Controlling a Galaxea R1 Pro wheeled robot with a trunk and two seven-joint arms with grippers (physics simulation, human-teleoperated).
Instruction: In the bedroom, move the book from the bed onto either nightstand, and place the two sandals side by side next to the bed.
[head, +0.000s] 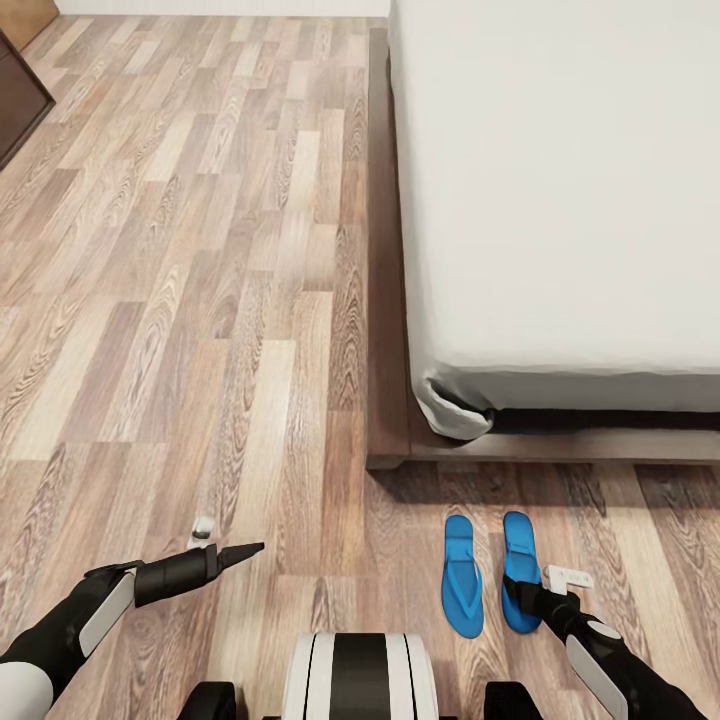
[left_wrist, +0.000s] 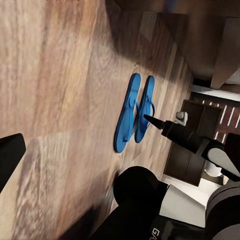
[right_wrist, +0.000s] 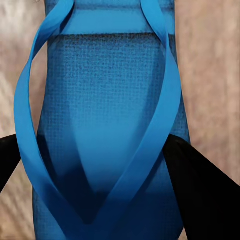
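Looking down from the head camera, both sandals (head: 462, 575) were found lying side by side on the floor (head: 200, 300), just off the foot of the bed (head: 560, 200), at about 5 o'clock in the picture. The right gripper (right_wrist: 100, 165) was parked over the right-hand sandal (head: 519, 565), fingers spread either side of it; whether it was still holding it couldn't be told. The left gripper (head: 245, 548) was held clear at 7 o'clock; it was empty. Risk: the sandal could get dragged crooked if the arm were lifted carelessly. No book was spotted.
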